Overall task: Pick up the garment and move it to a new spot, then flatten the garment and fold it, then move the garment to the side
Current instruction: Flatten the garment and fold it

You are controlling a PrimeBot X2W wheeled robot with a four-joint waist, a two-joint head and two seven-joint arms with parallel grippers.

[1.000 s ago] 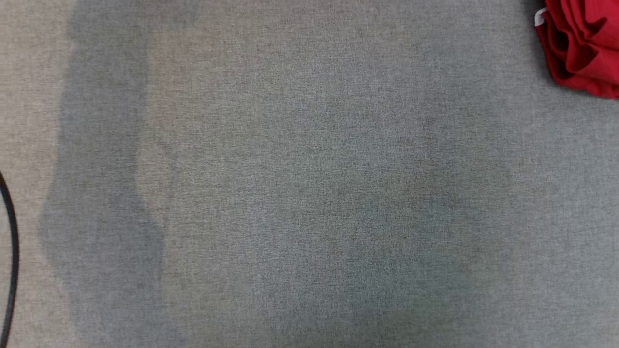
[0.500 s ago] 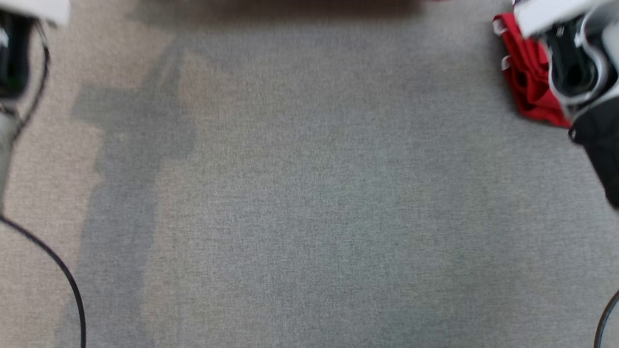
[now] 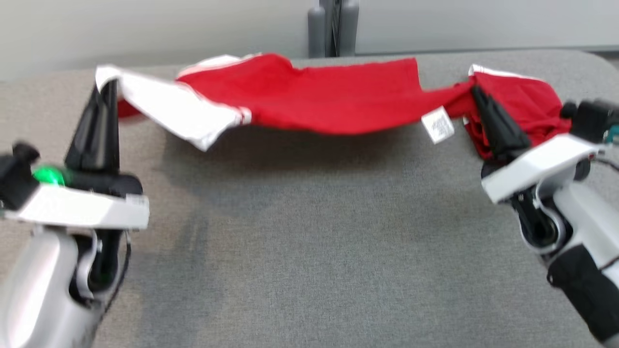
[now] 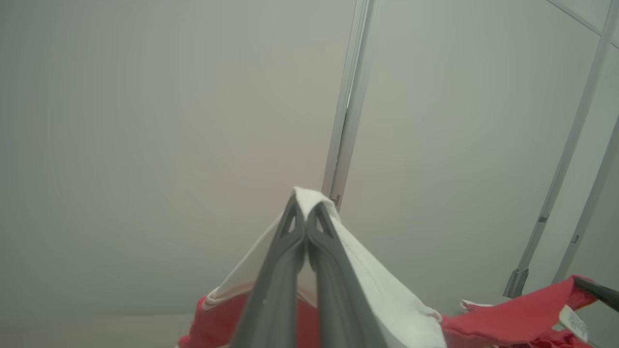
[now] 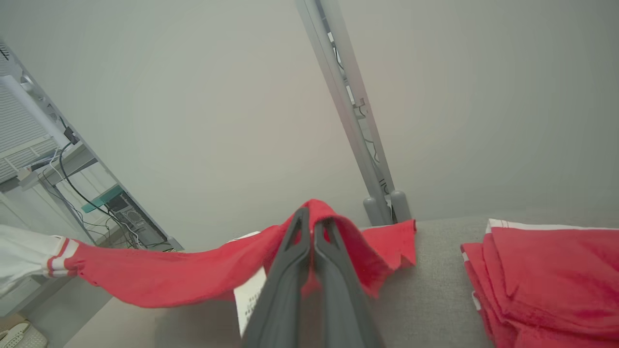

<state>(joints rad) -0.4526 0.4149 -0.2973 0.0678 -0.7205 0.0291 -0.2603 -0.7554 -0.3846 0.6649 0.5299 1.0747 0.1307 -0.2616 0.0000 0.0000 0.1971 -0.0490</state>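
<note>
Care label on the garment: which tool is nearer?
Right. Right tool pinches red fabric just beside the label; left tool holds the white sleeve at the opposite end.

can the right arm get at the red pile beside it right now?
Probably not yet: the right gripper is shut on the garment. The red pile lies close on the table, nothing between, so reach itself looks fine.

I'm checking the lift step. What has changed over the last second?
Mostly the head view tilted up. The left end effector and right end effector have come into view, each shut on the red-and-white cloth garment, stretched between them above the grey fabric-covered table. The folded red cloth pile stays at the table's right.
</note>
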